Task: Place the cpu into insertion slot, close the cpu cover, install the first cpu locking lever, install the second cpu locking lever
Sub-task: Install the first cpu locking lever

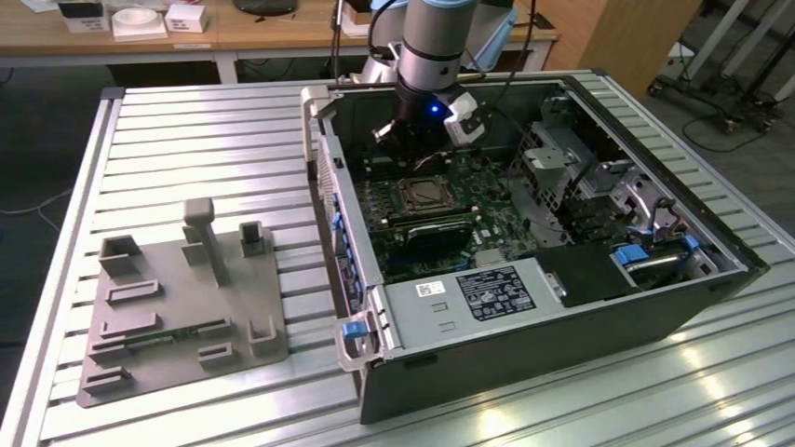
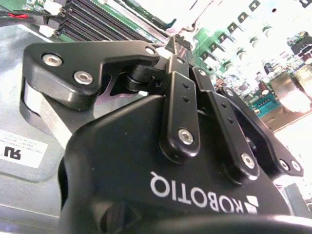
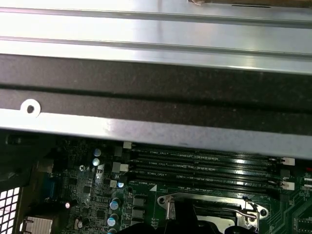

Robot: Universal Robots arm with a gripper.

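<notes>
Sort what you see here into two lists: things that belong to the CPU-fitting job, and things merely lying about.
Belonging to the job:
- insertion slot on the green motherboard
- cpu cover, the silver frame at the socket
- gripper, hanging inside the computer case behind the socket

Lying about:
- grey moulded fixture on the slatted table
- white boxes on the wooden desk
- memory slots
</notes>
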